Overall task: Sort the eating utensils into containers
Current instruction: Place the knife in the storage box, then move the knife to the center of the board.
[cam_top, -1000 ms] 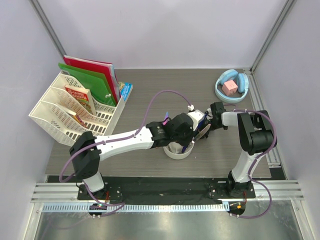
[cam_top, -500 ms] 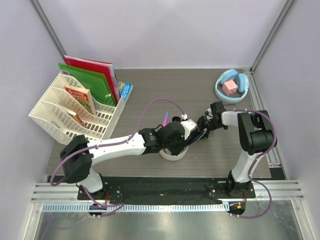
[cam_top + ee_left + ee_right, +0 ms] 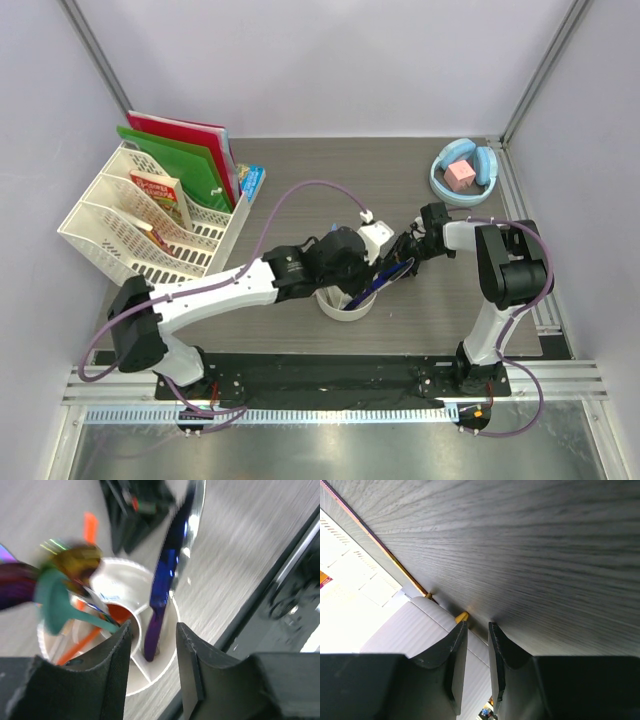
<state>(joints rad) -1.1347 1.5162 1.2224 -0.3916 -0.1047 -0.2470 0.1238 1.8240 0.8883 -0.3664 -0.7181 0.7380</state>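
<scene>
While hovering over white cup [image 3: 345, 313] near middle of table [image 3: 300, 170], pinching nothing with left gripper [image 3: 152, 665]; jaws spread, with dark blue knife [image 3: 167, 575] standing between fingers [image 3: 112, 670] and apparently clear of both. Lower end of knife down in a cup compartment on the side nearest wrist camera; upper end leaning out over rim toward right gripper [image 3: 477, 627]; from above, seen slanting out of cup to the right.

Across an inner wall from knife, packed into other compartments: orange pieces [image 3: 80, 641], teal piece [image 3: 52, 600], gold piece [image 3: 75, 560], purple piece [image 3: 15, 580]; all blurred, so cannot tell which is spoon, fork or chopstick, nor exactly which compartment for each.

On right side: gripper low and close to wood just right of cup, near knife's upper end; jaws parted by a narrow slit, nothing caught in it; cannot tell whether touching tabletop.

Elsewhere: white lattice rack [image 3: 140, 225] with books and folders at far left; light blue bowl [image 3: 436, 180] holding pink cube [image 3: 459, 175] at far right corner; both well apart from cup.
</scene>
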